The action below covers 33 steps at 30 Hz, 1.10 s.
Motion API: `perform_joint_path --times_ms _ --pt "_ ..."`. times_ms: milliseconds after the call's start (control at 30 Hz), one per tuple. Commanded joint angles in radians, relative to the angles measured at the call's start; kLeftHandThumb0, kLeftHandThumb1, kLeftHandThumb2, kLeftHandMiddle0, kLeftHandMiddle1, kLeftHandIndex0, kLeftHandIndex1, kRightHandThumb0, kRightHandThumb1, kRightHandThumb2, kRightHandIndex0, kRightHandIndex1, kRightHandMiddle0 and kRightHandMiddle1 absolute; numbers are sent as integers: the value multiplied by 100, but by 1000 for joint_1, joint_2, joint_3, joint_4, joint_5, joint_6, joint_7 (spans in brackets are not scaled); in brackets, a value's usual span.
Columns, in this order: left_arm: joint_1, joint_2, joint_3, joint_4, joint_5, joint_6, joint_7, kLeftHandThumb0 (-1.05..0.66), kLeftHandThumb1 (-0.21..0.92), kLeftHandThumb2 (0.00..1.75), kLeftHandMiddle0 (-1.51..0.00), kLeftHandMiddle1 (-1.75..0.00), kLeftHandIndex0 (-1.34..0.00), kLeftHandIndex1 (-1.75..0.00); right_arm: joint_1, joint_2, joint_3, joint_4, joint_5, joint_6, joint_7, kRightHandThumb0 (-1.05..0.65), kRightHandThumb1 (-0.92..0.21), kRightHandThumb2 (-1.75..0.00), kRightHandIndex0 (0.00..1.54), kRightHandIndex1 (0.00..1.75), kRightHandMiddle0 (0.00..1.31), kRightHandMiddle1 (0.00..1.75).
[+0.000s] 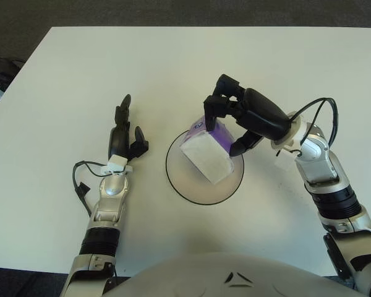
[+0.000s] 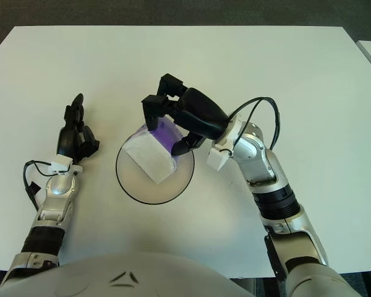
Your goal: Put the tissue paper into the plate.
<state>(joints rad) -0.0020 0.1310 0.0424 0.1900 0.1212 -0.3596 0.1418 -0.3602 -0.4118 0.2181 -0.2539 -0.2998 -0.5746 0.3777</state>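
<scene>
A white and purple tissue pack [image 1: 206, 150] hangs tilted over the round white plate with a dark rim [image 1: 179, 186], its lower corner low inside the plate. My right hand [image 1: 235, 120] comes in from the right and is shut on the pack's purple upper end. Black fingers [image 1: 217, 104] curl over the top of the pack, and the thumb presses its right side. My left hand [image 1: 125, 131] shows to the left of the plate, fingers stretched out and holding nothing.
The plate stands near the middle of a white table [image 1: 80, 68]. A black cable [image 1: 81, 185] loops by my left wrist, and another cable [image 1: 318, 114] arcs over my right wrist. Dark floor [image 1: 25, 18] borders the table's far edge.
</scene>
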Motion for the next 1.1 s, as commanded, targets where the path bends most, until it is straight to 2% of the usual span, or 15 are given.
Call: perform_joint_path --times_ms 0,367,400,433,533,567,600,633,667,700,733,767,800,867,1067 --pt "79 -20 -3 125 -7 55 -14 -83 92 103 -13 -2 0 -32 39 29 13 -30 10 -14 -22 0 -12 -154 76 172 53 175" --pt "88 -40 -4 95 -35 74 -11 -79 92 102 -15 -2 0 -40 57 47 9 -51 8 32 -12 0 -11 -157 77 174 54 175" --pt "98 -37 -5 93 -28 67 -8 -79 92 102 -15 -2 0 -41 58 47 11 -55 19 45 -5 0 -6 -162 81 175 57 174" --pt "105 -36 -6 91 -23 61 -5 -79 92 102 -15 -2 0 -42 59 48 12 -57 28 55 -1 0 -15 -151 70 175 54 174" --pt "110 -30 -9 93 -8 52 2 -80 92 102 -15 -2 0 -44 60 49 15 -63 48 74 7 0 -28 -136 55 175 49 175" --pt "108 -24 -12 100 6 44 8 -80 92 102 -15 -2 0 -43 56 39 19 -68 60 88 26 0 -34 -129 52 174 43 175" --pt "107 -19 -15 106 15 38 11 -81 92 102 -15 -2 0 -43 54 32 22 -71 69 99 41 -30 -55 -102 33 145 28 152" --pt "102 -14 -16 117 24 30 13 -82 92 102 -14 -2 0 -42 42 12 28 -74 67 104 68 -49 -68 -84 21 124 18 137" --pt "99 -12 -17 125 28 24 14 -83 92 103 -14 -1 0 -41 34 -2 32 -75 64 106 87 -66 -77 -77 13 85 11 96" --pt "92 -9 -16 141 31 17 15 -83 92 103 -14 -1 0 -41 21 -18 34 -75 49 101 104 -72 -80 -74 11 71 9 81" --pt "88 -7 -16 152 33 11 16 -84 92 103 -13 -1 0 -39 12 -28 35 -75 39 98 115 -83 -84 -71 7 45 6 52" --pt "87 -6 -16 154 35 11 18 -85 92 103 -13 -1 0 -38 1 -38 35 -70 30 87 122 -90 -87 -69 4 29 4 33" --pt "87 -7 -16 155 36 11 19 -85 92 103 -13 -1 0 -37 -7 -44 34 -67 25 80 128 -96 -89 -68 3 18 2 21" --pt "87 -6 -15 157 38 10 20 -86 92 103 -12 0 0 -36 -30 -52 29 -50 18 66 129 -100 -90 -67 1 9 1 11" --pt "86 -4 -13 171 30 13 16 -86 92 103 -13 -1 0 -34 -54 -74 19 -36 -2 40 124 -104 -92 -64 0 1 0 1"
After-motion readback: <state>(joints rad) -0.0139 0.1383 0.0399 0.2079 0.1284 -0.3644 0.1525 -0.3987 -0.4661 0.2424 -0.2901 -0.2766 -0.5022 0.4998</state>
